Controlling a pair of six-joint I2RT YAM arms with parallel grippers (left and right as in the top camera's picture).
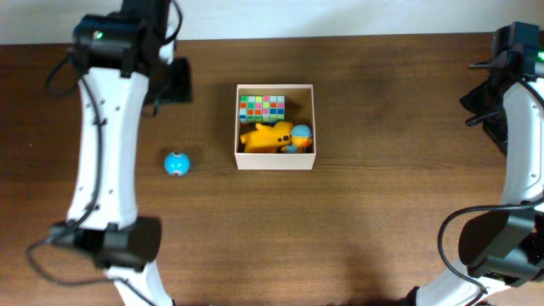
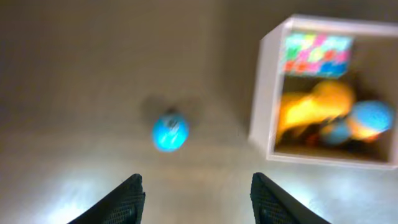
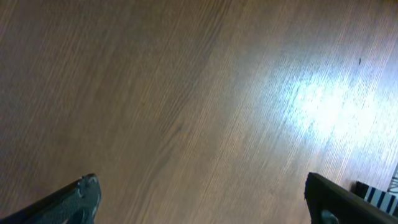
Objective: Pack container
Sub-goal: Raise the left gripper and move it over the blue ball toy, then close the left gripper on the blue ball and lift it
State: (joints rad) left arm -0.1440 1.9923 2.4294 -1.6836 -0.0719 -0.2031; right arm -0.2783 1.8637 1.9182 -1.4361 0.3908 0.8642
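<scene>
Surveying the overhead view, the container [image 1: 274,161] sits just above the middle of the frame on the dark wooden table [image 1: 382,221], square to the picture edges and upright.

Contents of the container:
- A block of multicoloured squares [image 1: 262,107] lies along the upper wall, toward the upper left corner.
- A yellow toy [image 1: 265,137] lies below it, across the lower half.
- A small figure with a light blue top [image 1: 301,134] sits at the right end of the yellow toy, touching it.

Outside the container, a blue ball [image 1: 176,163] rests on the table to the left, well apart from the left wall and level with the lower edge.

Left arm [image 1: 106,144]: it runs down the left side of the frame. The wrist view is blurred. The left gripper [image 2: 199,202] stands with its fingers [image 2: 127,202] spread apart at the bottom edge and nothing between them. The same view shows the ball [image 2: 170,132] above the gap, left of centre, and the container [image 2: 266,93] at the upper right.

Right arm [image 1: 523,161]: it stands along the right edge of the frame, far from the container. The right gripper [image 3: 202,202] is spread wide, one finger in each lower corner, with only bare wood and a bright glare patch in between. It holds nothing.
</scene>
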